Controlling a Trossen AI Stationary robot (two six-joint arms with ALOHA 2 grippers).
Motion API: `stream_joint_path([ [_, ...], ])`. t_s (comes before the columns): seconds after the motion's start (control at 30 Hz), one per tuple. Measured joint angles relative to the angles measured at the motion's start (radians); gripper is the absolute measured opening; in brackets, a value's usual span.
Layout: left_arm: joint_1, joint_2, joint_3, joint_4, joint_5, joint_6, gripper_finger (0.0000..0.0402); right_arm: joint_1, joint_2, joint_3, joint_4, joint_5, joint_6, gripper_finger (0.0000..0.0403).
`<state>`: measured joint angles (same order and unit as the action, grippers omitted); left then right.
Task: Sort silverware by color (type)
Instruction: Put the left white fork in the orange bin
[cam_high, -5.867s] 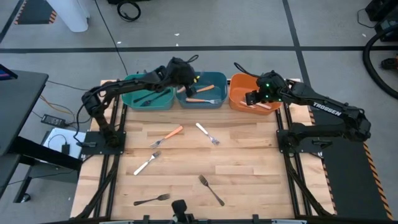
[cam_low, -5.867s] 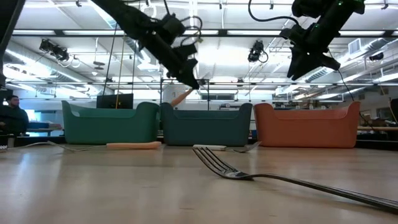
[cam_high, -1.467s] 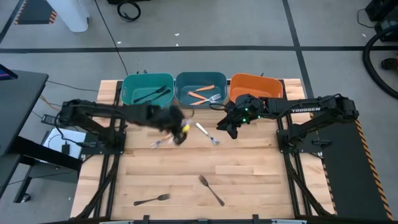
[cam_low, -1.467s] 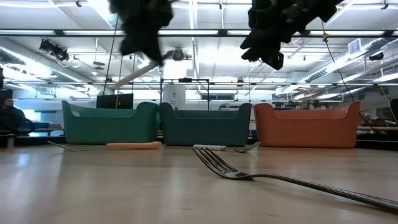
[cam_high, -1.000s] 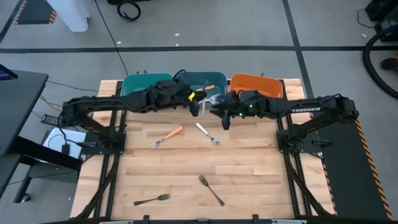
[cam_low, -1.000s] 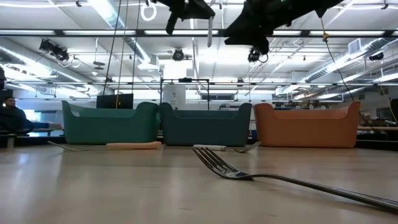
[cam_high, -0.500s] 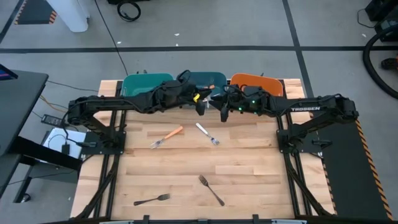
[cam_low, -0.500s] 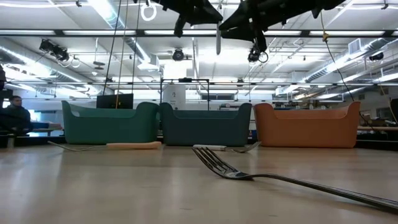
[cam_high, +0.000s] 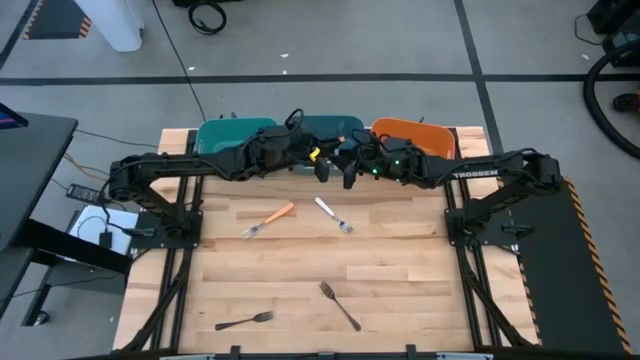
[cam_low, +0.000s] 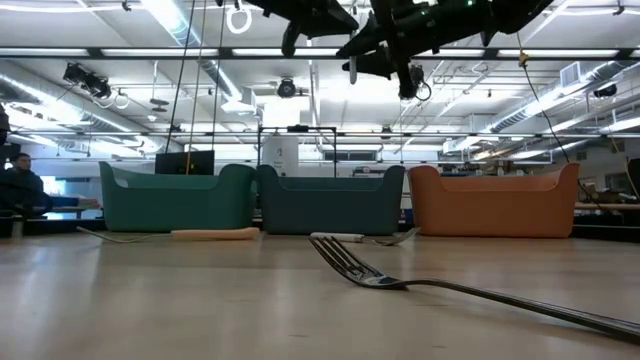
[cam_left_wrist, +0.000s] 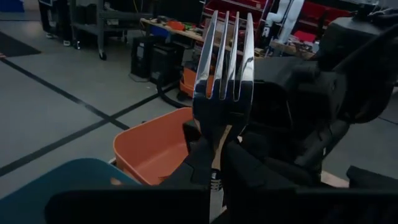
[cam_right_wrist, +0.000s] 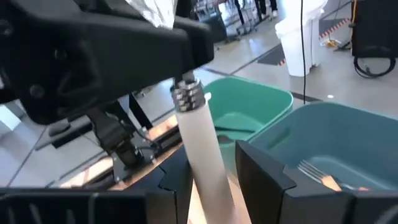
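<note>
Table: a pale wooden butcher-block tabletop (cam_high: 400, 270), carrying three bins along its far edge.
Landmark: the dark blue rectangular plastic bin (cam_low: 330, 200), the middle one of the three.
Left arm: a dark jointed arm reaching in from the teal side, ending above the front rim of the blue bin.
Right arm: a dark jointed arm reaching in from the orange side, meeting the left arm above the same rim.
Teal bin: a teal plastic bin (cam_low: 175, 198) touching the blue bin on the left arm's side.
Orange bin: an orange plastic bin (cam_low: 495, 200) just beside the blue bin on the right arm's side.
Left gripper (cam_left_wrist: 214, 155): clamped tight on the neck of the held fork, high above the blue bin's front rim.
Right gripper (cam_right_wrist: 208, 168): partly open, one finger on each side of the held fork's handle, tip to tip with the left gripper. Whether its pads touch the handle cannot be told.
Held fork: a silver-tined fork with a white handle (cam_left_wrist: 225, 74), upright with tines up, between the two grippers above the blue bin.
Loose forks: an orange-handled fork (cam_high: 266, 219) and a white-handled fork (cam_high: 333, 214) lie apart on the table in front of the blue bin. Two dark forks (cam_high: 340, 305) (cam_high: 244, 320) lie well apart from it, near the table's front edge.
Binned fork: an orange-handled fork (cam_right_wrist: 317, 174) lies inside the blue bin.
</note>
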<state>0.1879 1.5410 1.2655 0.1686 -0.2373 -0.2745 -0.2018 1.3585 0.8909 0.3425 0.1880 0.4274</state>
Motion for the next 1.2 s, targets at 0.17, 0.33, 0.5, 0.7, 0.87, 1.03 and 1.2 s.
stream_joint_path([
  [0.17,0.008,0.000,0.000,0.000,0.006,0.034,0.0022,-0.008,-0.002,0.000,0.001,-0.001,-0.007,0.0089],
  [0.33,0.026,0.000,0.000,-0.003,0.026,0.046,0.0036,-0.007,-0.003,0.000,0.005,-0.009,-0.017,0.0036],
  [0.5,0.056,0.000,0.000,-0.005,0.071,0.052,0.0036,-0.007,-0.003,0.000,0.002,0.000,-0.018,0.0036],
  [0.7,0.117,-0.006,0.000,0.029,0.180,0.092,0.0055,-0.021,-0.009,0.001,-0.001,0.040,-0.064,0.0036],
  [0.87,0.167,-0.009,0.020,0.070,0.300,0.081,0.0086,-0.072,-0.050,0.000,-0.099,0.044,-0.064,0.0036],
  [1.03,0.193,-0.012,0.055,0.065,0.320,0.081,0.0108,-0.152,-0.146,-0.001,-0.312,0.062,-0.072,0.0036],
  [1.2,0.227,-0.013,0.080,0.050,0.312,0.114,0.0109,-0.266,-0.271,-0.001,-0.659,0.067,-0.122,0.0036],
])
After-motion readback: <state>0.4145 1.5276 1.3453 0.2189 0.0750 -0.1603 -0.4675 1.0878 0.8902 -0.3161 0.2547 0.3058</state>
